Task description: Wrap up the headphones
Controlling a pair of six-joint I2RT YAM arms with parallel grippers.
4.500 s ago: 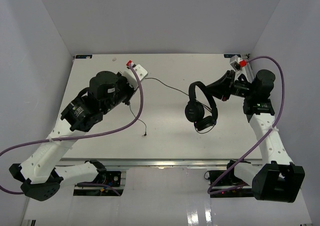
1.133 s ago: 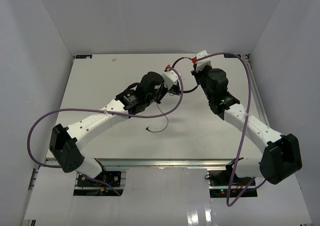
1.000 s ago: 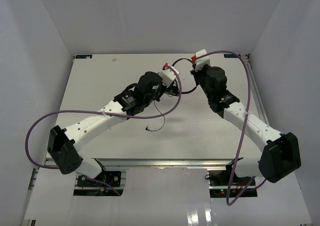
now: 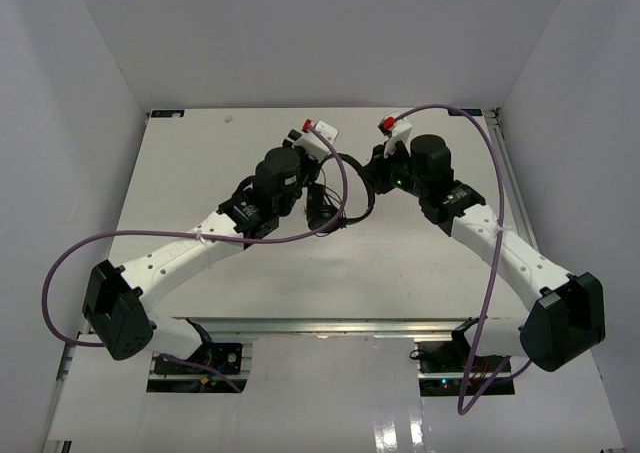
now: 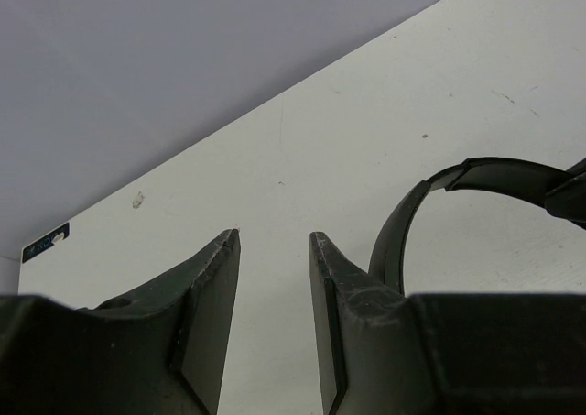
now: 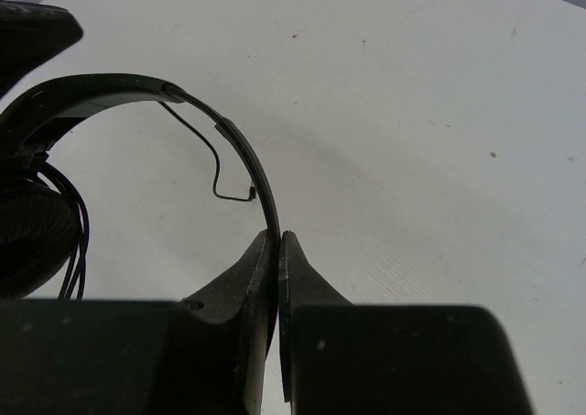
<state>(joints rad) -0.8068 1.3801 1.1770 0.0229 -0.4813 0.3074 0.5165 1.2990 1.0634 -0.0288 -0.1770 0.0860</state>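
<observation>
The small black over-ear headphones (image 6: 119, 81) hang over the far middle of the white bench (image 6: 412, 113), between the two wrists. The right fingers (image 6: 265, 259) are pinched shut on the thin curved headband, gripping it edge-on partway along its arc. One round padded earcup (image 6: 27, 232) hangs at the other end of the band. It is lifted clear of the bench.

The left fingers (image 5: 220, 259) stand parted with nothing between them. They are just beside the headband, which curves past their right side in the left wrist view without touching them.

A stretch of the long thin black cord (image 6: 217, 172) dangles loose under the headband and ends in a small kink. A few more strands run down beside the earcup.

The step in hand looks like fetching the loose cord for another turn. To do it well, the right arm should hold the band steady and keep it high enough for the cord to hang free. The left fingers should come down over the slack near its free end, not near the earcup, and close fully, since so thin a cord slips easily. The turn should then be drawn snug round the band near the cups, clear of the right fingers, so the grip is not wound in.
</observation>
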